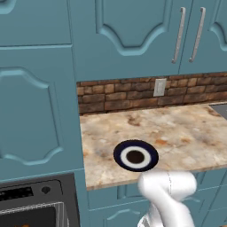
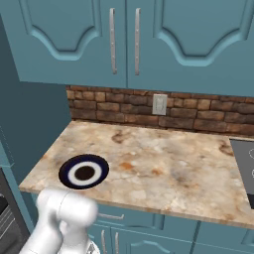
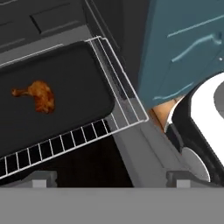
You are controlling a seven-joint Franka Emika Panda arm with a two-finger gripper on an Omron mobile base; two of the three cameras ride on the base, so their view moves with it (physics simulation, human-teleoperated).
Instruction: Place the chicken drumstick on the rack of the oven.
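Drumstick already sits on the tray atop the oven rack; jaws spread, empty. Next: back off.

Two base views looking forward and down from behind the arm, left and right, sharing the worktop, plate and brick wall. Hand view looking steeply down, close over the oven rack and tray.
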